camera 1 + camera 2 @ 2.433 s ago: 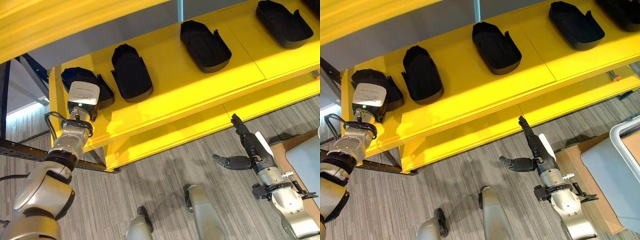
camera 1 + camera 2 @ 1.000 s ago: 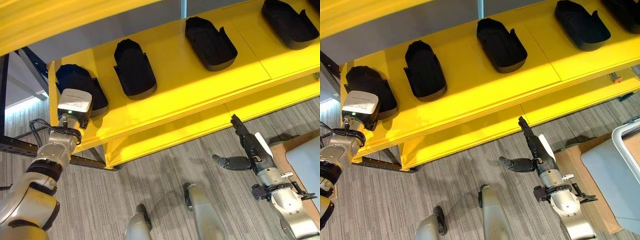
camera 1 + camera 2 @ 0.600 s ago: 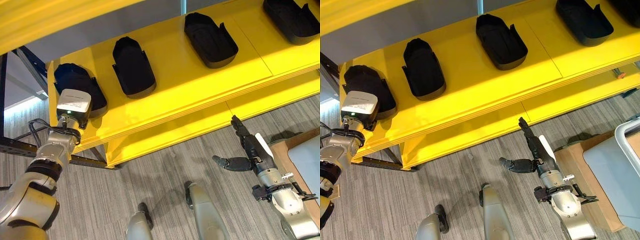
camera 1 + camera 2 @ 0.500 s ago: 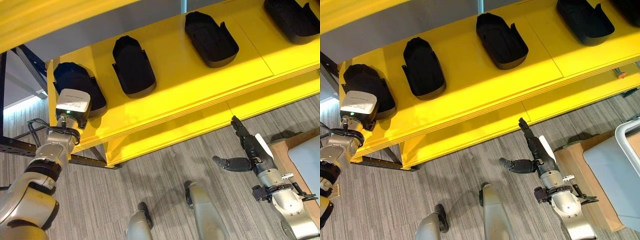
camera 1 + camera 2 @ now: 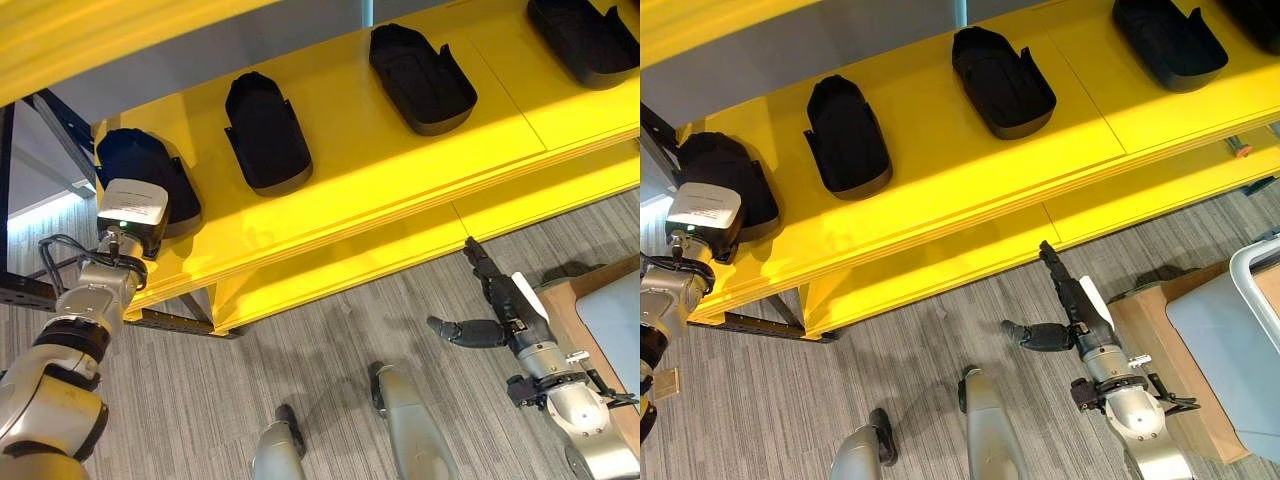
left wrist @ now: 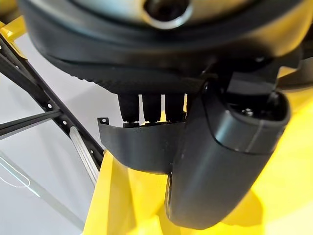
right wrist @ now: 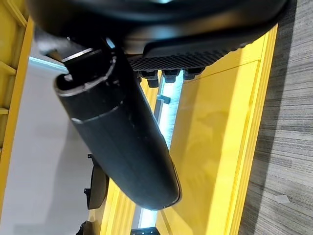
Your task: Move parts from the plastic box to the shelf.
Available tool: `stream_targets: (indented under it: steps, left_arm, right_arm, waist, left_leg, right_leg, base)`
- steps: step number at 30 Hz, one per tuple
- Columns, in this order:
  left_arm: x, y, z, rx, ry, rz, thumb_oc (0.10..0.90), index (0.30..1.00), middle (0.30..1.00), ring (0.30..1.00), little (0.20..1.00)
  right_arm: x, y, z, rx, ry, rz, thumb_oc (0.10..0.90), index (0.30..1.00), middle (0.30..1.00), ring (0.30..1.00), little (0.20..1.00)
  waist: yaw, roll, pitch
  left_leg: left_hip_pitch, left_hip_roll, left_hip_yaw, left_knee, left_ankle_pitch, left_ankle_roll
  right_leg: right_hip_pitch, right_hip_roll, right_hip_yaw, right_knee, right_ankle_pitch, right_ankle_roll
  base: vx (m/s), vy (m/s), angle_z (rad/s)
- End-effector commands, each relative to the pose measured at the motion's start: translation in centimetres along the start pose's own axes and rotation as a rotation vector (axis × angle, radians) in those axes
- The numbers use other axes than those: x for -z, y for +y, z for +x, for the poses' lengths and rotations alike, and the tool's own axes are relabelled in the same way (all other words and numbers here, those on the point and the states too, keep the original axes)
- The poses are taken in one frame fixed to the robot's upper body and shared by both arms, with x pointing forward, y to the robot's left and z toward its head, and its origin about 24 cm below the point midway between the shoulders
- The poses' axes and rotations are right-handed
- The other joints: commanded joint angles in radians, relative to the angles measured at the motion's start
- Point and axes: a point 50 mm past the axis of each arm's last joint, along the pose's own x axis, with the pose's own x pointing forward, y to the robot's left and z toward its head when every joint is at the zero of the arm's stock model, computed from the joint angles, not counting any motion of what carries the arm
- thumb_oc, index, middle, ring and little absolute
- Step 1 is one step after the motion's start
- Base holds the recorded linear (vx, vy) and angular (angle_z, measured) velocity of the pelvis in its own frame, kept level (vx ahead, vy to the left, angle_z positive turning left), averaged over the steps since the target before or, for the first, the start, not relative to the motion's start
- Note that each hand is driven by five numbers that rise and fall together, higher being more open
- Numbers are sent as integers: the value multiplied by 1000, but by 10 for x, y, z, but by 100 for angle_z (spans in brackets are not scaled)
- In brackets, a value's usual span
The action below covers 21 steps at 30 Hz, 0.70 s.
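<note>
A yellow shelf (image 5: 380,180) carries several black shoe-shaped parts. Four of them lie apart from my hands: one (image 5: 262,135), another (image 5: 420,80), a third and a fourth (image 5: 585,40). A further black part (image 5: 140,172) sits at the shelf's left end. My left hand (image 6: 220,161) is shut on its wall (image 6: 142,147), fingers (image 6: 151,105) behind and thumb in front. My right hand (image 5: 505,305) hangs open over the floor below the shelf, fingers straight and thumb out, holding nothing. The grey plastic box (image 5: 1240,330) stands at the right edge.
A dark steel rack frame (image 5: 60,130) runs beside the shelf's left end. A lower yellow shelf (image 5: 400,245) juts out beneath the first one. The plastic box rests on a brown carton (image 5: 1160,330) by my right arm. Grey plank floor (image 5: 330,350) lies below.
My left hand has drawn the black part leftwards along the shelf to its left end. The right hand has stayed where it was, still open.
</note>
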Motion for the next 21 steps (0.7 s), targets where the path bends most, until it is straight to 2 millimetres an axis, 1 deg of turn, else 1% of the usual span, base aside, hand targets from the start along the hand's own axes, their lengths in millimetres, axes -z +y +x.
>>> stream_targets:
  steps: [1, 9, 18, 21]
  left_arm:
    - [64, 48, -1, -137, 190, 59, 900, 1000, 1000, 1000, 1000]
    - [61, 41, 0, -116, 195, 35, 900, 1000, 1000, 1000, 1000]
    - [55, 43, 3, -90, 142, 75, 900, 1000, 1000, 1000, 1000]
    - [52, 44, 3, -86, 113, 61, 900, 1000, 1000, 1000, 1000]
  right_arm:
    - [-42, -11, 4, 53, -242, 14, 900, 1000, 1000, 1000, 1000]
    - [-42, -11, 4, 47, -240, 15, 900, 1000, 1000, 1000, 1000]
    - [-42, -13, 3, 53, -242, 17, 900, 1000, 1000, 1000, 1000]
    - [-42, -13, 3, 54, -242, 22, 900, 1000, 1000, 1000, 1000]
  waist:
    - [15, -35, -64]
    - [12, -38, -66]
    - [10, -38, -69]
    - [10, -37, -68]
  left_leg:
    - [-67, -9, -41, 101, -58, 44]
    - [-67, -9, -39, 105, -60, 46]
    - [-69, -7, -40, 107, -60, 45]
    - [-70, -7, -41, 107, -59, 45]
  right_leg:
    - [143, -127, 29, -122, 30, 132]
    - [141, -127, 30, -119, 29, 131]
    - [141, -125, 28, -115, 27, 131]
    - [142, -125, 27, -114, 26, 130]
  base:
    - [0, 0, 0]
    - [0, 0, 0]
    - [0, 0, 0]
    - [0, 0, 0]
